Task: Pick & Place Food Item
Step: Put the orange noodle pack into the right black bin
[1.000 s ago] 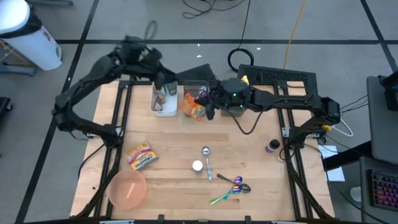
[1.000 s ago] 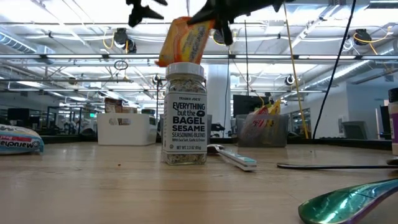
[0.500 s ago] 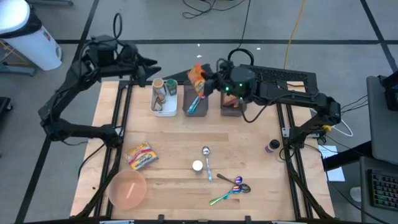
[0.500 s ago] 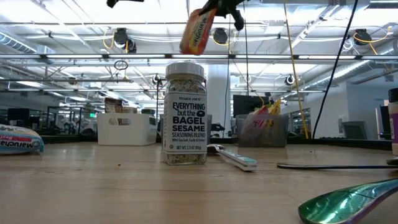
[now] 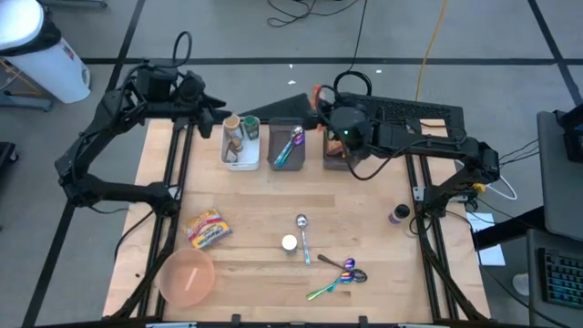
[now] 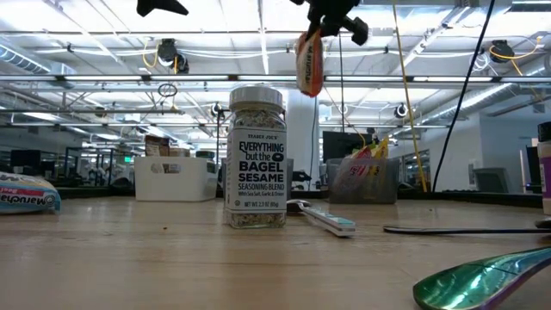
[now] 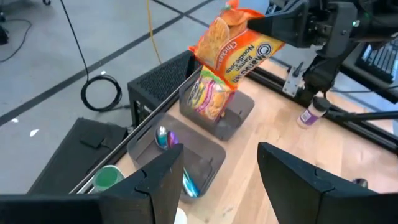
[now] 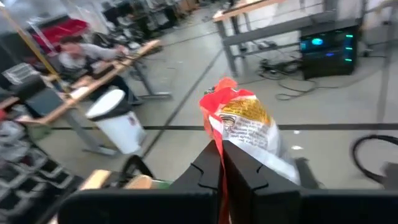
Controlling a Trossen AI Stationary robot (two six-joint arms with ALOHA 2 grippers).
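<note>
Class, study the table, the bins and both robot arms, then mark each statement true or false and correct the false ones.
1. The right pincer is shut on the ramen packet. True.
2. The ramen packet lies flat on the table. False: it hangs in the air, above the dark bin that already holds similar packets.
3. The pink bowl sits at the table's near left corner. True.
4. The left pincer grips the seasoning jar. False: its fingers are apart and empty, off by the table's far left corner.
5. A second noodle packet lies on the table. True.
</note>
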